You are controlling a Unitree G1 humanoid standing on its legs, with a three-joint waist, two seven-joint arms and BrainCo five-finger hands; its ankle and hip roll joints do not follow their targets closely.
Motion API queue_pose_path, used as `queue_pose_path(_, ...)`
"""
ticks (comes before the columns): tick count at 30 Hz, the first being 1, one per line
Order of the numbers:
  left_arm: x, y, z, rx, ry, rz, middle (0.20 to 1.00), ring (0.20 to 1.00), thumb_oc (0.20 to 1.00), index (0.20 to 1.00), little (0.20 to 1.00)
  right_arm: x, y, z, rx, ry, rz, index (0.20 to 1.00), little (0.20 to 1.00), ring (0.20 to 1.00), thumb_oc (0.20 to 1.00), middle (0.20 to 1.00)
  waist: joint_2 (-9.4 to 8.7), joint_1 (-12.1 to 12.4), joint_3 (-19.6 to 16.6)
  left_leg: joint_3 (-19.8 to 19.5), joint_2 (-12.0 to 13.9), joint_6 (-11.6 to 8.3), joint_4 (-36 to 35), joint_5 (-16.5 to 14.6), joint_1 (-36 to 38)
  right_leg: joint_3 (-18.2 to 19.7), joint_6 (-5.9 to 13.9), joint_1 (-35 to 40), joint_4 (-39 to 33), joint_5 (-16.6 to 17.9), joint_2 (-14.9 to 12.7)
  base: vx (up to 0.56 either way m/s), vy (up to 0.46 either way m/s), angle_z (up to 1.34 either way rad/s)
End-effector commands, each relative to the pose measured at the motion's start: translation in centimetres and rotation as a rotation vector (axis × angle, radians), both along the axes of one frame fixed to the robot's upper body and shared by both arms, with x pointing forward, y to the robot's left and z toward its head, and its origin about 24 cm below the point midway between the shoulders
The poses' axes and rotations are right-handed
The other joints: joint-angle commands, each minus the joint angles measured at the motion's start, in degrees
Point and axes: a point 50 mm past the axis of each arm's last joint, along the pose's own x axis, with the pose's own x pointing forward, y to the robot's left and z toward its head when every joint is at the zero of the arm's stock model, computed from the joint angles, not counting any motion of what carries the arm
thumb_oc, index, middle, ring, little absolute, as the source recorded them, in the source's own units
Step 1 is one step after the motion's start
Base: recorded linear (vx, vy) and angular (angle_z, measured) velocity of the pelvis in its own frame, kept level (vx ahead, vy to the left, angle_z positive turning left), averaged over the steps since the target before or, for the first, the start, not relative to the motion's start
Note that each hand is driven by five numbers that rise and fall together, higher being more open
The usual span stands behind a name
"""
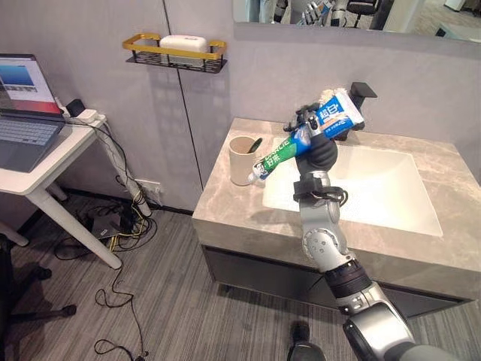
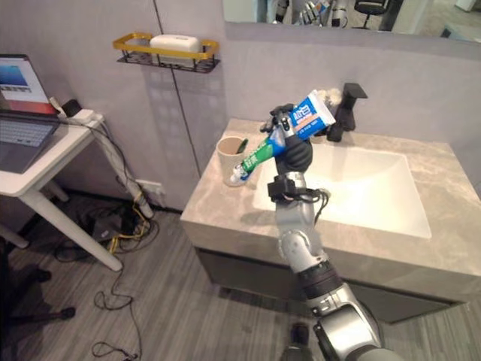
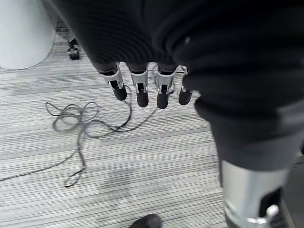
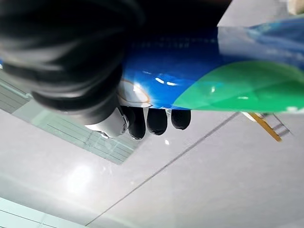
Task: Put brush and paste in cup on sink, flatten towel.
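A blue, white and green toothpaste tube (image 1: 312, 135) is held slanted above the sink basin (image 1: 376, 188), its white cap pointing down at the beige cup (image 1: 242, 160). My right hand (image 1: 319, 154) is shut on the tube's middle; in the right wrist view its dark fingertips (image 4: 154, 121) curl round the tube (image 4: 213, 71). The cap end is in the air, well clear of the cup's rim. A dark brush (image 1: 255, 144) stands inside the cup, which sits on the stone countertop (image 1: 225, 210) left of the basin. My left hand (image 3: 142, 90) hangs over the floor with straight fingers, holding nothing.
A black faucet (image 1: 361, 94) stands behind the basin, with something pale beside it. A yellow-railed wall shelf (image 1: 176, 51) holds a white soap bar. A white desk with a laptop (image 1: 22, 128) stands to the left, with cables on the floor beneath it.
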Motion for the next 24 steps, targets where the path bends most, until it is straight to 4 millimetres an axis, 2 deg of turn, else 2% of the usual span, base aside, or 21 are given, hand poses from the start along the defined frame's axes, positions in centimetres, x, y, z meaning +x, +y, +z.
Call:
queue_pose_path(1, 0.8, 0.6, 0.3, 0.037, -0.027, -0.023, 1.000, 1.000, 1.000, 1.000, 1.000, -0.3, -2.0, 5.2, 0.021, -0.226, -0.078, 0.200, 0.200, 0.200, 0.200, 0.200, 0.75, 0.8, 0.4, -1.5, 3.5, 0.84, 4.8, -3.3, 0.4, -1.7, 0.64, 3.3, 2.5, 1.3, 1.4, 0.10, -0.090, 0.27)
queue_pose_path(4, 0.2, 0.2, 0.1, 0.033, -0.007, -0.038, 1.000, 1.000, 1.000, 1.000, 1.000, -0.7, -2.6, 5.3, 0.021, -0.248, -0.100, 0.200, 0.200, 0.200, 0.200, 0.200, 0.97, 0.5, -0.1, -2.5, 5.2, -0.05, 3.7, -2.4, 0.8, -3.5, 0.38, 4.5, 1.3, 0.2, 2.3, 0.10, -0.134, 0.25)
queue_pose_path(9, -0.9, -0.2, -0.2, 0.013, 0.020, -0.044, 1.000, 1.000, 1.000, 1.000, 1.000, -1.2, -2.3, 6.7, -0.081, -0.316, -0.100, 0.200, 0.200, 0.200, 0.200, 0.200, 1.01, 1.6, -1.0, -2.5, 6.9, -0.84, 0.7, -0.5, 1.5, -4.7, 0.27, 6.0, -2.2, 0.6, 3.6, 0.06, -0.064, 0.05)
queue_pose_path(15, -1.9, -0.2, -0.4, 0.004, 0.054, -0.050, 1.000, 1.000, 1.000, 1.000, 1.000, -0.9, -1.5, 8.2, -0.125, -0.358, -0.085, 0.200, 0.200, 0.200, 0.200, 0.200, 0.53, 2.7, -1.5, -2.0, 7.3, -1.14, -2.1, 1.3, 2.7, -5.0, 0.46, 7.7, -5.2, 1.9, 4.2, 0.03, -0.008, 0.04)
queue_pose_path(20, -2.0, 0.2, -0.2, 0.001, 0.054, -0.038, 1.000, 1.000, 1.000, 1.000, 1.000, -0.6, -0.5, 10.9, -0.193, -0.429, -0.074, 0.200, 0.200, 0.200, 0.200, 0.200, -0.69, 3.7, -1.7, -2.0, 7.3, -1.58, -3.4, 2.0, 2.6, -5.1, 0.47, 8.6, -7.8, 2.9, 4.6, 0.01, 0.005, 0.01)
queue_pose_path(24, -2.0, 0.5, -0.1, 0.005, 0.049, -0.027, 1.000, 1.000, 1.000, 1.000, 1.000, -0.3, -0.1, 12.1, -0.201, -0.451, -0.069, 0.200, 0.200, 0.200, 0.200, 0.200, -1.39, 4.2, -1.4, -2.0, 7.3, -1.66, -3.8, 2.0, 2.7, -5.3, 0.48, 8.7, -8.2, 3.1, 4.8, 0.01, 0.001, -0.03)
